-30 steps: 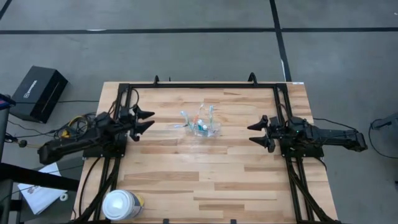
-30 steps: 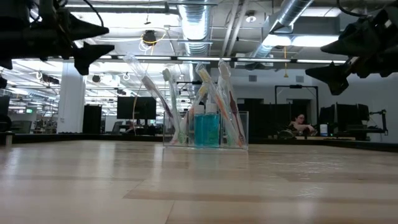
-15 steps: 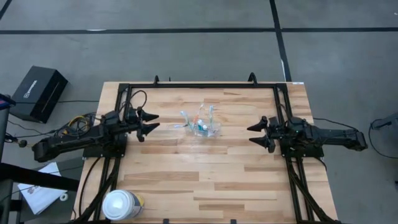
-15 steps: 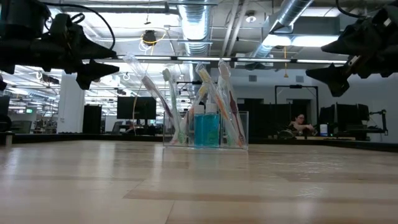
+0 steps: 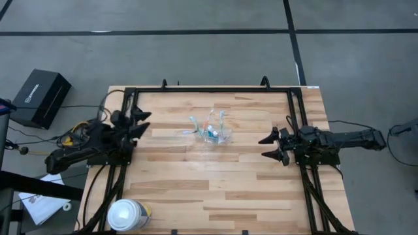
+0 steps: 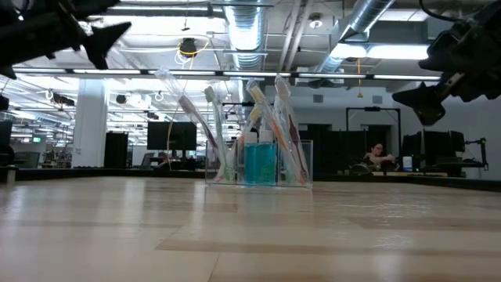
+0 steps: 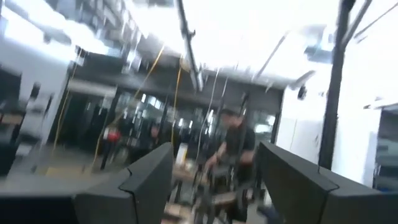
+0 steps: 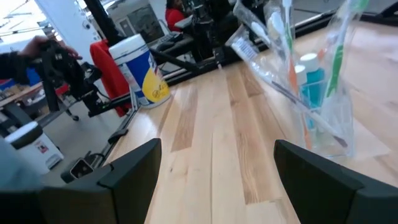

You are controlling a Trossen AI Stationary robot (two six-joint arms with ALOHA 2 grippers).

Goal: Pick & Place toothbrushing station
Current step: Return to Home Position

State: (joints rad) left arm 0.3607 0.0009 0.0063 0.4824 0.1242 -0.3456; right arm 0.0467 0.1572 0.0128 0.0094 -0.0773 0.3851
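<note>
Roughly midway between left hand (image 5: pixel 145 121), right hand (image 5: pixel 262 148): organizer (image 5: pixel 215 133).

Black box (image 5: pixel 40 98): white logo or lettering on the lid, too small to read.
White canister (image 8: pixel 140 71): blue label with a yellow patch, no letters legible.
Wrapped toothbrush (image 8: pixel 249 45): small striped sticker on the clear wrapper, like a barcode, no digits legible.
Blue tube (image 8: pixel 315 84): no print legible.
Sheet of paper (image 5: pixel 39 199): on the floor beside the tabletop, dark marks, unreadable.
Legible words, brands or numbers: none.
</note>
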